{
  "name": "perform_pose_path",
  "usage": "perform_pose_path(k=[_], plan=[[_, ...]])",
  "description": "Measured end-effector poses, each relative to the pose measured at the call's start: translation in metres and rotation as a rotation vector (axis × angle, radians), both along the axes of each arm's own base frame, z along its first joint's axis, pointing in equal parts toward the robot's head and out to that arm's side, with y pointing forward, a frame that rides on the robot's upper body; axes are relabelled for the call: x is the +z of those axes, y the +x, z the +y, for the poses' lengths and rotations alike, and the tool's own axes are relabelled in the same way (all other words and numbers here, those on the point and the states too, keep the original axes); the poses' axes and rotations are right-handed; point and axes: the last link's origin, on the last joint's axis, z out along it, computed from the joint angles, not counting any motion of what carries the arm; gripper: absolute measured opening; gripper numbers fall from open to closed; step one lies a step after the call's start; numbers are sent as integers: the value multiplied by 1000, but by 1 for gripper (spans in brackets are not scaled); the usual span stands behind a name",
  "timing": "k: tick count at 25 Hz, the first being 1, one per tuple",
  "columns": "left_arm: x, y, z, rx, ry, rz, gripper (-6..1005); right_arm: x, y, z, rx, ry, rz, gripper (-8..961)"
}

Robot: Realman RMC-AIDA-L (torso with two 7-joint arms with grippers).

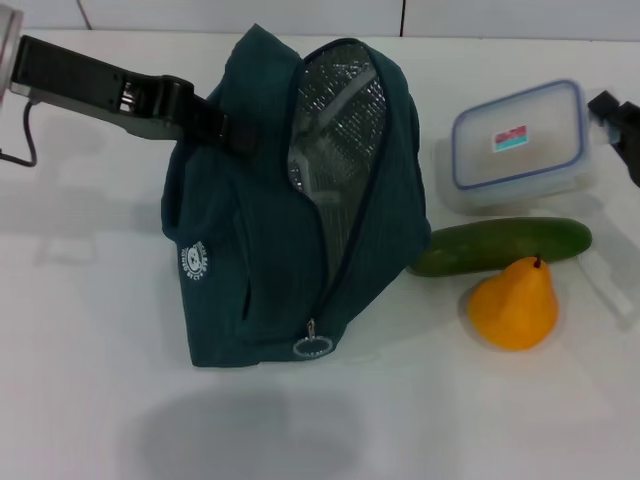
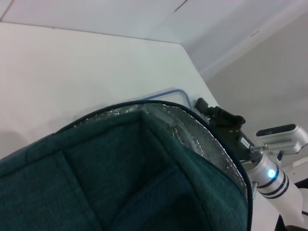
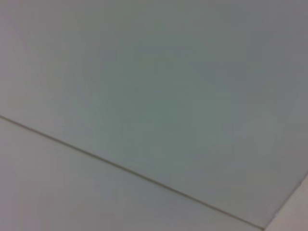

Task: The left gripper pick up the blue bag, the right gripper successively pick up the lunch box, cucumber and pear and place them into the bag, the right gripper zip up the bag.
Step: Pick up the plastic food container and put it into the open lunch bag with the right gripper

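From my head camera, my left gripper [image 1: 215, 120] reaches in from my left and is clamped on the upper back edge of the blue bag [image 1: 250, 250], holding it up off the table [image 1: 80, 400] with its shadow below; the mouth gapes toward my right side, foil lining showing, and the zipper pull hangs at the low front end. Beyond the bag, away from my left gripper, the lunch box [image 1: 518, 145] sits nearest my right gripper [image 1: 620, 125], which just enters at the edge next to the box's far corner; I cannot tell whether its fingers are apart or together. The cucumber [image 1: 500, 245] lies just in front of the box, one end touching or nearly touching the bag, and the pear [image 1: 515, 305] stands against the cucumber's near side. From my left wrist, I look down over the bag's fabric and foil rim, with the lunch box's blue rim peeking past it and my right gripper [image 2: 216, 115] just beyond. My right wrist shows only a plain pale surface with a seam. The risks I judge: the bag hangs from one clamped edge, so it may swing or sag shut when the box goes in; the pear could roll if the cucumber is nudged.
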Motion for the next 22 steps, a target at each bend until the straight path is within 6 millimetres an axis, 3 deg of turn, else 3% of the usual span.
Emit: perform_pose_path(k=[12, 22], plan=[[-5, 2, -1, -9, -5, -16, 40, 33, -1, -19, 81, 146, 145, 126], [-12, 5, -2, -11, -20, -32, 40, 58, -40, -21, 320, 178, 332, 139]])
